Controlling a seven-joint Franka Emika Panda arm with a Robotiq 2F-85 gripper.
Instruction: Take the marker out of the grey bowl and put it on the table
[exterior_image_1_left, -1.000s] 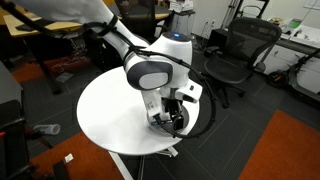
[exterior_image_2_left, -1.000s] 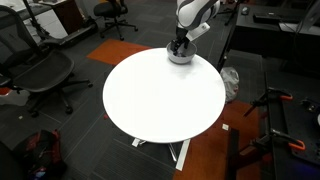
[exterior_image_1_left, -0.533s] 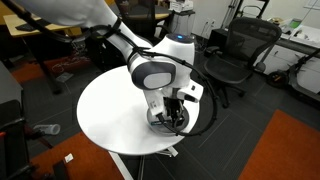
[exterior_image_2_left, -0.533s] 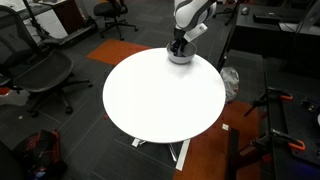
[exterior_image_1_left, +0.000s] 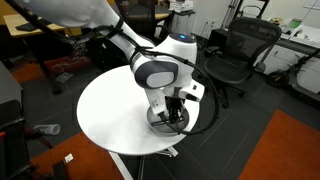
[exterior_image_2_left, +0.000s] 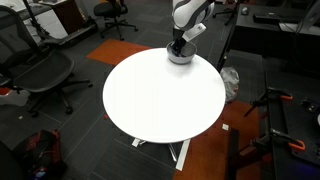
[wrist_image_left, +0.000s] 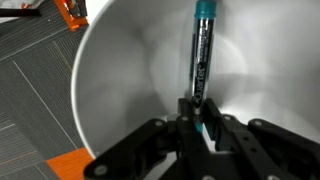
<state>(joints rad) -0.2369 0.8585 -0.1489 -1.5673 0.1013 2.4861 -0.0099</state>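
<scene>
Marker (wrist_image_left: 200, 55): inside bowl (wrist_image_left: 110, 90), lying on its inner wall.
Axis: runs straight away from gripper (wrist_image_left: 200, 122); teal cap is the far end.
Gripper: pinching the marker's barrel, close to its near end.
Bowl position: near the table (exterior_image_2_left: 160, 95) edge.
Room: wide bare tabletop beside bowl; the lift must clear the bowl wall.

Teal-blue marker (wrist_image_left: 201, 55); silver-grey bowl (wrist_image_left: 118, 85)

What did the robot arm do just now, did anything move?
Only a little. The arm's bulky wrist leaned slightly sideways, while the gripper stayed down in the grey bowl. In the wrist view its fingers pinch the marker; that is new, as they were open before. The bowl and the table stayed put.
</scene>
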